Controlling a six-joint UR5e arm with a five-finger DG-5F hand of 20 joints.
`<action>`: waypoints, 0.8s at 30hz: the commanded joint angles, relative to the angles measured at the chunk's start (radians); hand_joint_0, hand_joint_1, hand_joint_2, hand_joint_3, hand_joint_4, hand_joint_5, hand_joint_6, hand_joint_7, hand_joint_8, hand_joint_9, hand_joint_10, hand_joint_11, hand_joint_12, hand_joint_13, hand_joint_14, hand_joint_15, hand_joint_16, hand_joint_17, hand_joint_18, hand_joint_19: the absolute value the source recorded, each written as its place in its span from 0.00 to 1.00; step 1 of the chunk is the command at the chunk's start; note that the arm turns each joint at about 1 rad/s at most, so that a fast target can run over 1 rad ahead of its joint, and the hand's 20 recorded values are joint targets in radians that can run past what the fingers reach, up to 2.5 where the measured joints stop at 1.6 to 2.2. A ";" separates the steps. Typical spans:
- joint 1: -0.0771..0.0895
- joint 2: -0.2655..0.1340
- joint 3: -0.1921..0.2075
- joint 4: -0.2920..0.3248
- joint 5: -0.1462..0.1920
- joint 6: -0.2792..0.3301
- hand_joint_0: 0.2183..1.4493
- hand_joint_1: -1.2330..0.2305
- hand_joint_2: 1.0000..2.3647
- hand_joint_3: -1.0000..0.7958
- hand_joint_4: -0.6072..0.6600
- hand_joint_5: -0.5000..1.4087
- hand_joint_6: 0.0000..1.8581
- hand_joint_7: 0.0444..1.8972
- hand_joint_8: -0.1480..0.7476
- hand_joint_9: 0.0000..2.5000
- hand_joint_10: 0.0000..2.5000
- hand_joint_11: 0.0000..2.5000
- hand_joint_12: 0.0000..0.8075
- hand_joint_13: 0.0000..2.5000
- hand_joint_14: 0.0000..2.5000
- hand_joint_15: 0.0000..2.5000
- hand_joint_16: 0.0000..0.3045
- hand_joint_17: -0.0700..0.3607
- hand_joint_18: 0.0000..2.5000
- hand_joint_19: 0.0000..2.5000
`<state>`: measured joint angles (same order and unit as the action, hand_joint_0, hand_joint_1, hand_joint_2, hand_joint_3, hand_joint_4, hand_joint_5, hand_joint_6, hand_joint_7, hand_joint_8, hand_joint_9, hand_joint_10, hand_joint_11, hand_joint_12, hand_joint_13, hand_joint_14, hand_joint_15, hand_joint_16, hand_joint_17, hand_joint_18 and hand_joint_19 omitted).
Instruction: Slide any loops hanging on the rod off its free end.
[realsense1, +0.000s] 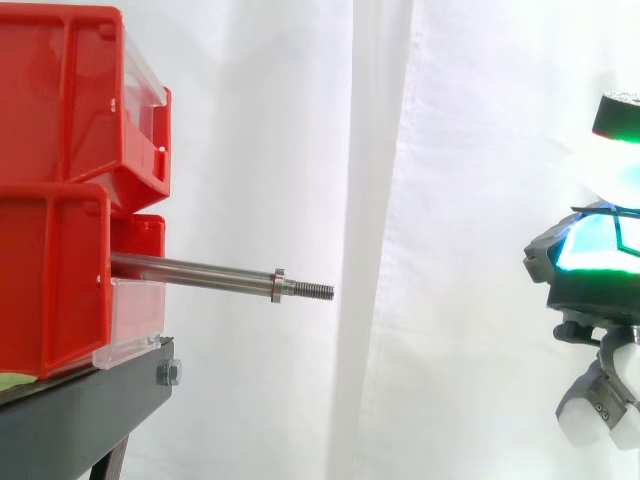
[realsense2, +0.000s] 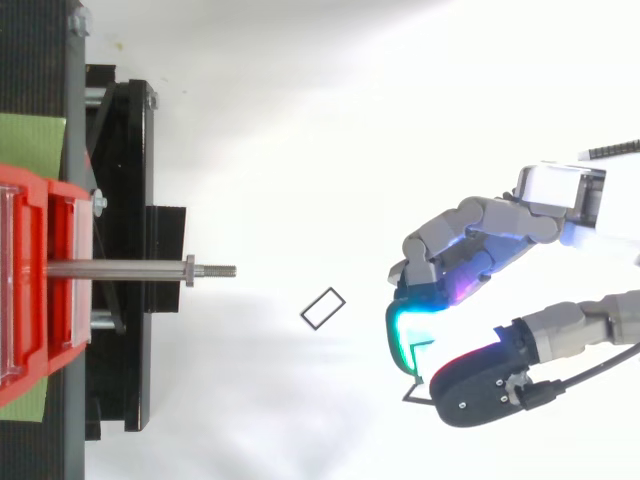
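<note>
A steel rod (realsense1: 200, 270) sticks out level from the stacked red bins (realsense1: 60, 150) toward the right. It ends in a collar and a threaded free tip (realsense1: 315, 291). Nothing hangs on the rod (realsense2: 120, 269) along its visible length. A small thin rectangular loop (realsense2: 318, 302) shows against the white ground between the rod's tip and my hand, touching neither. My hand (realsense2: 480, 225) is well to the right of the rod, its fingers loosely bent and apart from the thumb, with a thin black loop between them. In the side view my hand (realsense1: 590, 260) sits at the right edge, about level with the rod.
The bins rest on a black stand (realsense1: 80, 410) at the left, with a green patch (realsense2: 30, 140) beside them. A white curtain (realsense1: 400, 150) hangs behind. There is a wide gap between the rod's tip and my hand.
</note>
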<state>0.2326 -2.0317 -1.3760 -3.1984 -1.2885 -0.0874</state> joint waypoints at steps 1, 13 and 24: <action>0.001 -0.001 0.000 0.000 0.000 0.000 0.28 0.41 0.01 0.41 0.62 0.19 0.44 0.60 0.53 0.36 0.00 0.12 0.41 0.23 0.00 0.00 0.15 0.40 0.23 0.05; 0.001 -0.001 0.000 0.000 0.000 0.000 0.29 0.29 0.01 0.38 0.61 0.17 0.46 0.59 0.52 0.35 0.01 0.13 0.41 0.23 0.00 0.00 0.15 0.40 0.24 0.05; 0.001 -0.001 0.000 0.000 0.000 0.000 0.25 0.36 0.00 0.28 0.63 0.18 0.46 0.57 0.53 0.36 0.00 0.13 0.42 0.24 0.00 0.00 0.15 0.41 0.25 0.05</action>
<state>0.2331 -2.0321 -1.3760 -3.1984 -1.2886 -0.0875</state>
